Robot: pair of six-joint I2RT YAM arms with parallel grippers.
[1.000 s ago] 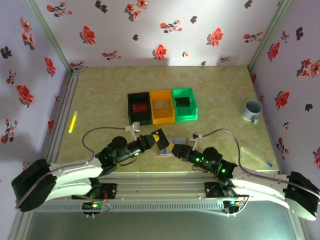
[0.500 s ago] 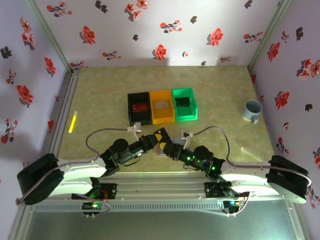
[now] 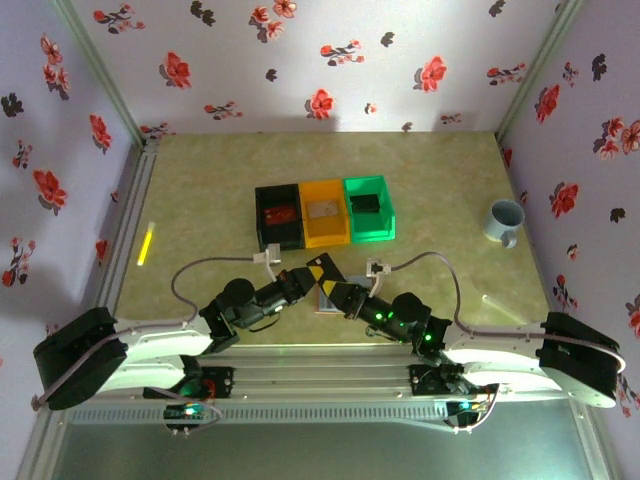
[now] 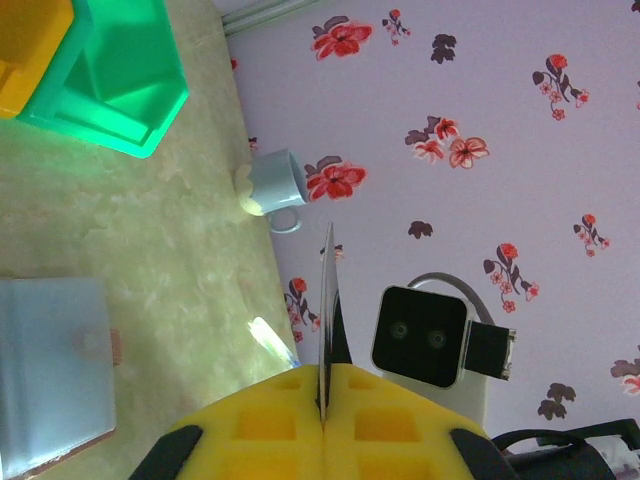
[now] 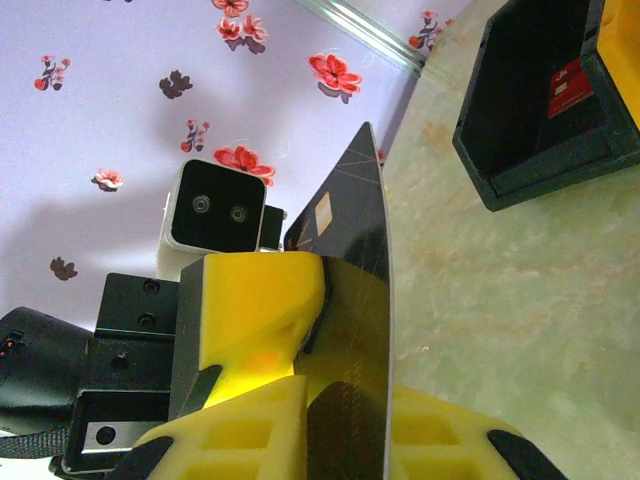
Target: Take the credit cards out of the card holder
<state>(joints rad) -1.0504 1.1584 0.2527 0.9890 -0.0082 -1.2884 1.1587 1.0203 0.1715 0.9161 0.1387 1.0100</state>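
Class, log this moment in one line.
left tool: shut on card | right tool: closing on same card | card holder: open on table

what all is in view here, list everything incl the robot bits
black bin: 1, black, left of the row mid-table, red item inside
orange bin: 1, orange, middle of the row, pale item inside
green bin: 1, green, right of the row, dark item inside
mug: 1, pale grey-blue, right side of the table
stick: 1, yellow-green, left side of the table
card holder: 1, pale grey-blue inside, brown rim, open on the table by the arms
card: 1, black, held up above the table
left fingers: yellow, shut on the card
right fingers: yellow, either side of the card, grip unclear
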